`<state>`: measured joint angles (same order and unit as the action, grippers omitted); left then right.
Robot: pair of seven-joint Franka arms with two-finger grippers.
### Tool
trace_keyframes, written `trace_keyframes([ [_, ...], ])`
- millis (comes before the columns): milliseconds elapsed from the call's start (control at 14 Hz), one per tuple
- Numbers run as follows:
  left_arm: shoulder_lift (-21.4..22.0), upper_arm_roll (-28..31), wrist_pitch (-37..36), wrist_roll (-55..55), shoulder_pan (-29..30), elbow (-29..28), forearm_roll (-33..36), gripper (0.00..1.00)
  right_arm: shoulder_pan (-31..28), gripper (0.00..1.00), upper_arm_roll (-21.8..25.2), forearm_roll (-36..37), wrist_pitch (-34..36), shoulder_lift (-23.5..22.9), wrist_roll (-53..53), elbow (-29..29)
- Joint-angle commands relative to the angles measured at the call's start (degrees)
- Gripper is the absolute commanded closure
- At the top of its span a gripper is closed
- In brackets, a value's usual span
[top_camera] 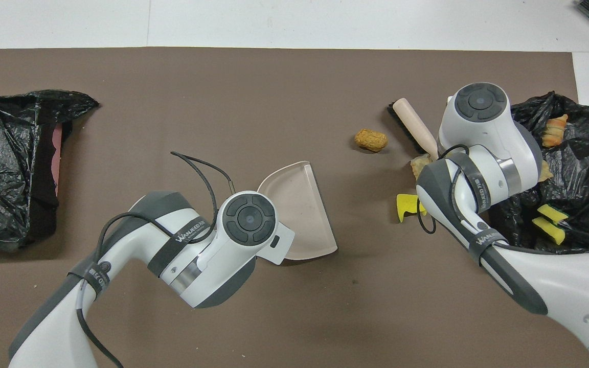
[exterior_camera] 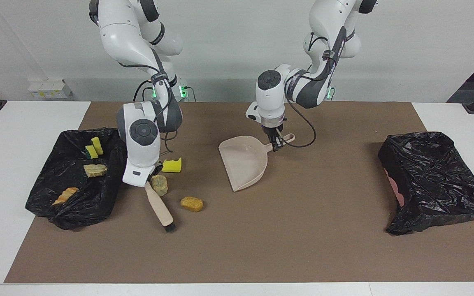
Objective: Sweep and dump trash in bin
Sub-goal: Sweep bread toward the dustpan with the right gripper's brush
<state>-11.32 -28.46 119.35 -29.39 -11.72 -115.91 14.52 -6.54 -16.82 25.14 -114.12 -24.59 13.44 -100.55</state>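
A white worktop (exterior_camera: 23, 123) carries a brown mat (exterior_camera: 303, 246). On the mat, toward the right arm's end, sit a black-lined bin (exterior_camera: 56, 213) and three loose trash lumps (exterior_camera: 191, 203), the yellow one at twelve o'clock of the group. A beige dustpan (exterior_camera: 243, 164) rests mid-mat, and a second black-bagged bin (exterior_camera: 434, 181) at the left arm's end.

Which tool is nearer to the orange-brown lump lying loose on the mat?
Right. The right tool, shut on the brush, is beside the orange-brown lump; the left tool holds the dustpan at the table's middle.
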Motion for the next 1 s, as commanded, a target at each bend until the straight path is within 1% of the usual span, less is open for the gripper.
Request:
trace_keyframes([
  [0,1.92,0.43,-0.52,-1.11,-0.32,-1.95,-0.02,1.0,2.12,1.0,-1.02,-1.67,-0.94,1.57,-2.09,-2.46],
  [143,1.92,0.43,-0.43,-1.11,-0.32,-1.95,-0.02,1.0,6.52,1.0,-1.19,-3.34,-0.23,1.57,-8.31,-2.72],
  [215,1.92,0.43,-0.34,-1.11,-0.23,-1.95,-0.02,1.0,8.28,1.0,-1.19,-5.0,1.16,1.74,-9.91,-2.72],
  [358,1.92,0.43,-0.25,-1.02,-0.23,-2.12,-0.02,1.0,11.8,1.0,-1.19,-10.17,3.45,2.96,-13.94,-3.24],
  [430,1.92,0.43,-0.17,-1.02,-0.14,-2.12,-0.02,1.0,12.68,1.0,-1.28,-12.72,4.07,3.76,-15.88,-4.38],
  [645,1.92,0.43,-0.17,-0.93,-0.05,-2.12,-0.02,1.0,15.41,1.0,-2.51,-20.72,6.88,5.78,-16.26,-6.58],
  [788,1.92,0.43,-0.25,-0.84,0.03,-2.12,-0.02,1.0,17.95,1.0,-2.95,-27.91,7.42,6.49,-16.78,-6.68],
  [860,1.92,0.43,-0.25,-0.84,0.03,-2.12,-0.02,1.0,18.23,1.0,-2.95,-31.26,7.42,6.58,-18.17,-6.5],
  [932,1.92,0.43,-0.17,-0.84,0.03,-2.12,-0.02,1.0,18.4,1.0,-3.04,-32.25,7.42,6.58,-18.88,-5.89],
])
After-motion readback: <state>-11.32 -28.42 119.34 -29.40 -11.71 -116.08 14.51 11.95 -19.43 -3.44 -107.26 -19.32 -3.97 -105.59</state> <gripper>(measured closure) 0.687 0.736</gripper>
